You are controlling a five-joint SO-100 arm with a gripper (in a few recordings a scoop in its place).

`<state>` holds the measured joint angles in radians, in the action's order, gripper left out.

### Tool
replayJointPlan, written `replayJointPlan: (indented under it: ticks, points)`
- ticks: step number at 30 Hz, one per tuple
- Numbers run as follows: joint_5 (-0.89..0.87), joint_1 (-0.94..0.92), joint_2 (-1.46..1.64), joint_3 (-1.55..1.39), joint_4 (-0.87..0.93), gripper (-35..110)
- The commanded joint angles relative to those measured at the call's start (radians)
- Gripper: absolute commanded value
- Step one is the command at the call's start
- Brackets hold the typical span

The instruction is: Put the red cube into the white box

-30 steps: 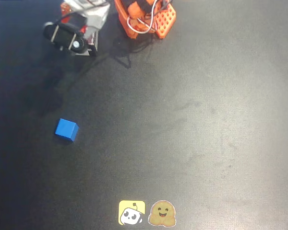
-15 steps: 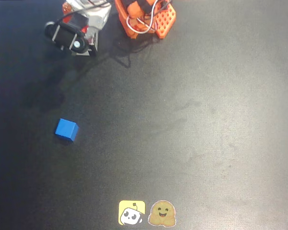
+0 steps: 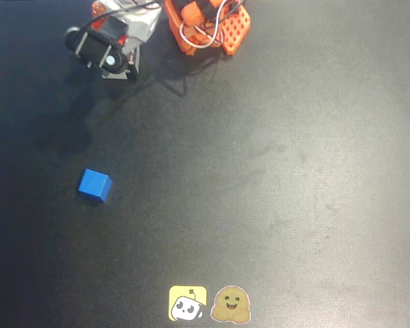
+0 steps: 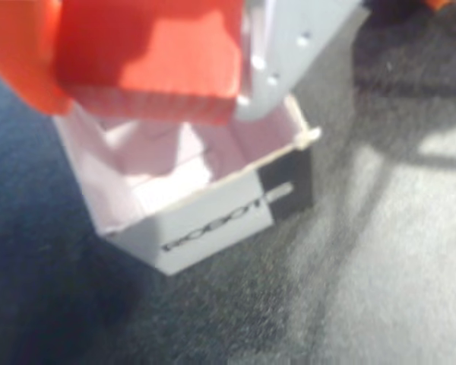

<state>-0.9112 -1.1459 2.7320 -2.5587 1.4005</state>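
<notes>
We've got the gripper (image 4: pixel 148 68) clamped on the red cube (image 4: pixel 148 65) right above the white box (image 4: pixel 205 205); blue cube (image 3: pixel 95 185) sits well apart, two stickers (image 3: pixel 209 304) at the mat's edge.

orange arm (image 3: pixel 208 27), white cables, black camera (image 3: pixel 96 49)

In the wrist view the red cube (image 4: pixel 148 57) filled the upper left of the frame, a bright red-orange block with plain faces, its top lit and its lower face in shadow. It sat above the open mouth of the white box (image 4: pixel 213 220), overlapping the box's far rim in the picture; whether it touched the box could not be told. The box stood upright on the dark worktop (image 4: pixel 380 281) at the centre left of the frame, turned cornerwise, open-topped with thin walls and a pale inside. Its near side carried blurred dark lettering and a black patch at the right-hand corner.
</notes>
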Motion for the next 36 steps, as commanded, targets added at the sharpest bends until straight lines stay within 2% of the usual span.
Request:
replayJointPlan:
  ticks: [1, 9, 11, 15, 23, 29, 36]
  points:
    - [0.006, 0.006, 0.02, -0.009, -0.009, 16]
    - [0.038, 0.006, 0.055, -0.026, -0.026, 20]
    - [0.037, 0.0, 0.064, -0.026, -0.025, 18]
    - [0.026, -0.032, 0.072, -0.023, -0.009, 0]
    - [0.002, 0.003, 0.074, -0.017, -0.043, 0]
    - [-0.061, 0.137, 0.02, 0.032, -0.11, 0]
    - [-0.158, 0.339, -0.354, 0.25, -0.192, 0]
